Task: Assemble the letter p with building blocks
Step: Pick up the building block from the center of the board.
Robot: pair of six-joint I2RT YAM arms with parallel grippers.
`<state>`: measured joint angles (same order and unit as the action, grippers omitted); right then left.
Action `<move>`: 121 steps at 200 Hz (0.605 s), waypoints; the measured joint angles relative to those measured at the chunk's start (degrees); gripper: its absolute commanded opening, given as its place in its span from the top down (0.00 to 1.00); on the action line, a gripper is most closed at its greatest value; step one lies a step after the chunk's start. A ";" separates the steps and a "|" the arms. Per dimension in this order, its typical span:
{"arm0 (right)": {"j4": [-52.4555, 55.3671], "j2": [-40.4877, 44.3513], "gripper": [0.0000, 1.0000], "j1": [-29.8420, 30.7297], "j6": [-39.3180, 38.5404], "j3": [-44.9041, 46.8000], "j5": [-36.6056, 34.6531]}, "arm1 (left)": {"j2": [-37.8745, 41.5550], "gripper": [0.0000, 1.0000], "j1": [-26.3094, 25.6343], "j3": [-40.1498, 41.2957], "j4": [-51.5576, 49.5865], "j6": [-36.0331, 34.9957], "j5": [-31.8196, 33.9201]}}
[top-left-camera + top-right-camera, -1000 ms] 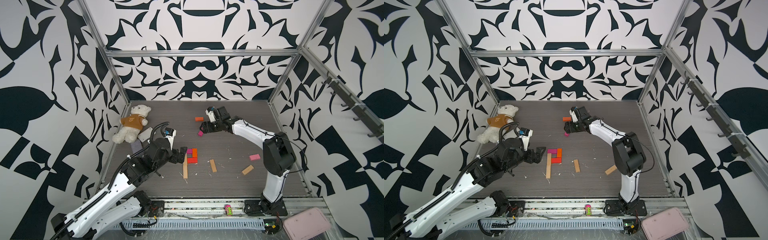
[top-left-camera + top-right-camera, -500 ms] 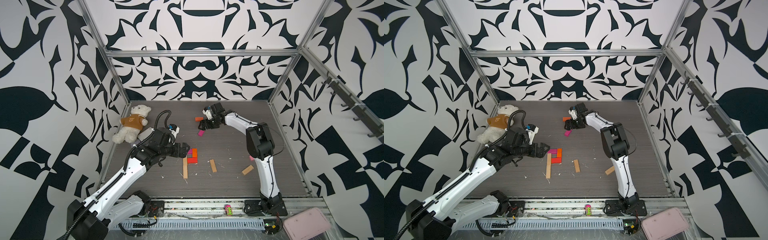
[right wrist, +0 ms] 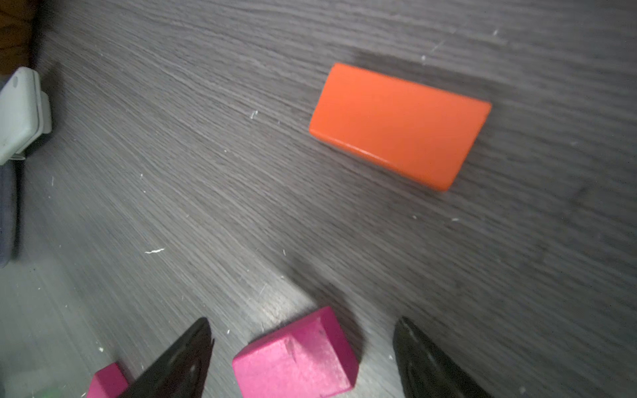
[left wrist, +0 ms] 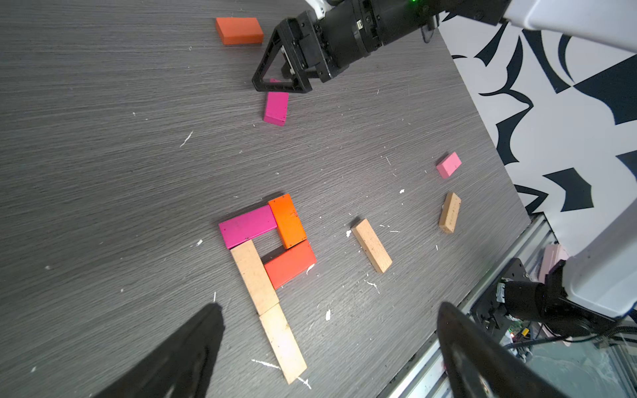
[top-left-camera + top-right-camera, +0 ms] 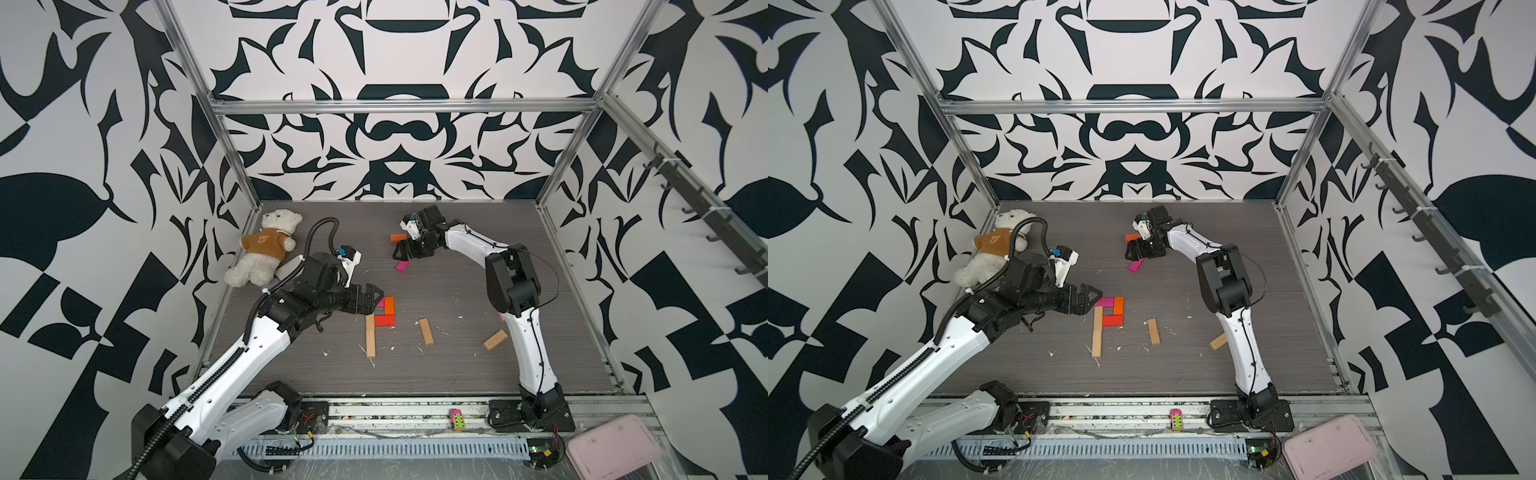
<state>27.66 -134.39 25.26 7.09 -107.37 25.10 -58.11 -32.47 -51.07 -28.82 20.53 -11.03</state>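
Observation:
Five building blocks lie joined at mid-table: a magenta block (image 4: pixel 248 226), an orange block (image 4: pixel 287 220) and a red block (image 4: pixel 290 264) ring a small gap, and two tan blocks (image 4: pixel 254 276) run end to end below them. My left gripper (image 5: pixel 376 297) hovers open and empty beside the magenta end of this shape (image 5: pixel 1112 311). Farther back, my right gripper (image 3: pixel 302 324) is open astride a loose magenta block (image 3: pixel 296 355), with gaps on both sides. A loose orange block (image 3: pixel 400 124) lies just beyond it.
Two loose tan blocks (image 5: pixel 426 331) (image 5: pixel 494 339) lie right of the shape. A light pink block (image 4: pixel 448 165) is near the right arm's base link. A teddy bear (image 5: pixel 266 249) sits at the back left. A toy car (image 5: pixel 456 419) and pink tray (image 5: pixel 613 446) are off the front edge.
The right arm's elbow has swung inward and back while its gripper stays over the loose magenta block. The left arm has reshaped, and its gripper has edged closer to the shape.

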 measured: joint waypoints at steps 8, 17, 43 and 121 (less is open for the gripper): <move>-0.11 0.26 0.16 0.24 -0.04 0.50 -0.02 | 0.02 0.01 0.00 0.00 0.09 0.02 -0.28; -0.28 0.63 0.17 0.52 -0.20 1.11 -0.04 | 0.02 0.01 0.00 0.00 0.09 0.02 -0.50; -0.70 1.36 0.18 1.55 -0.52 2.54 -0.28 | 0.04 0.01 0.00 0.00 0.09 0.02 -1.11; -2.21 6.14 0.27 5.25 -0.52 9.90 -7.50 | 2.08 0.01 0.00 0.11 -0.04 0.02 -2.34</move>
<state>25.45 -128.25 30.50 6.57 -97.47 17.61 -56.03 -32.47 -50.96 -28.86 20.56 -13.37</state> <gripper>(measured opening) 0.761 0.994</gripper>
